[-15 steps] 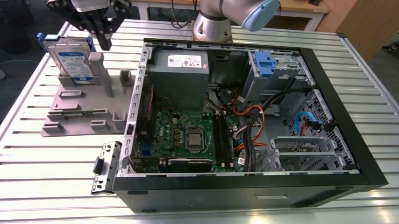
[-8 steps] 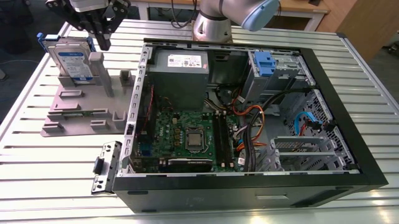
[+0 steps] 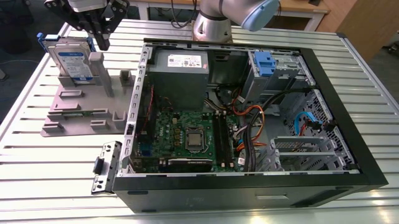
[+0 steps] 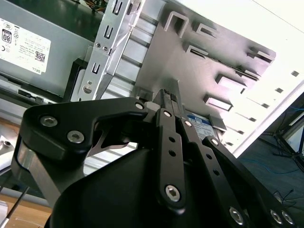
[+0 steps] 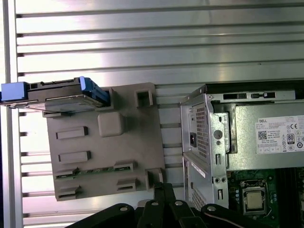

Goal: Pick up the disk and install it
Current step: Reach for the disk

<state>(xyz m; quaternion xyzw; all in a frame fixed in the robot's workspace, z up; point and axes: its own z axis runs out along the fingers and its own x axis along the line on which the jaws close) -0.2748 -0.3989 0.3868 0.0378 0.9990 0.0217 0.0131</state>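
The disk [image 3: 70, 58] is a silver drive with a white-and-blue label and a blue bracket. It stands upright on edge in the grey plastic stand [image 3: 81, 112] at the exterior view's left. In the first wrist view the disk [image 5: 57, 92] appears edge-on at one end of the stand [image 5: 104, 156]. My gripper [image 3: 104, 45] hangs just above the stand, close beside the disk on the exterior view's right, not touching it. Its black fingers are shut together with nothing between them, as both wrist views show [image 4: 169, 94] [image 5: 160, 187]. A corner of the disk's label [image 4: 202, 118] peeks out behind the fingers.
An open black computer case [image 3: 349, 93] lies right of the stand, with a grey power supply [image 3: 181, 70], a motherboard [image 3: 187, 135], cables and a blue-tabbed drive bay [image 3: 265, 63] inside. A loose silver-grey bracket [image 3: 104, 165] lies by the case's near corner. The slatted metal table [image 3: 37, 158] carries everything.
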